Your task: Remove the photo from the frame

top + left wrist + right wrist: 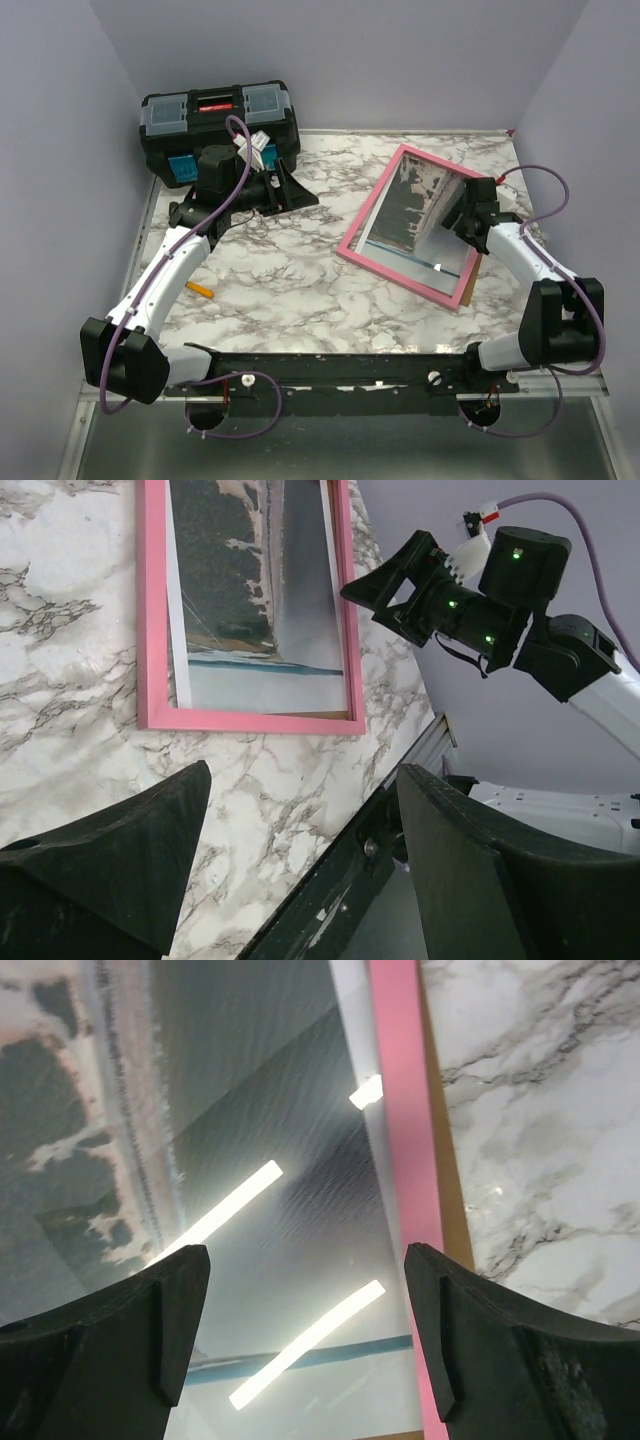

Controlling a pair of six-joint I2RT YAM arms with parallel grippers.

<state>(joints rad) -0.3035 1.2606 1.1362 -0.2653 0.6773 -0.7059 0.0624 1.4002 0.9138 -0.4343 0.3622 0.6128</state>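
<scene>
Tabletop [300, 290] marble-patterned under frame [400, 277]; walls [380, 60] lilac.

Thin pink rect. frame [369, 202] is laid flat on the marbled worktop [280, 290], right of ctr, turned at an angle. Photo [412, 210] is seated inside it: dark mottled grey upper part, pale lower band w/ thin bluish line, glare across the surface.

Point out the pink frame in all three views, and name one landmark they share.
Top external: the frame lies tilted, right of centre, on the marble table.
Left wrist: the frame fills the upper left, with one short border crossing mid-picture.
Right wrist: the frame shows as one pink border running top to bottom, right of centre.
Shared landmark: the photo inside it, with its dark mottled patch.
</scene>
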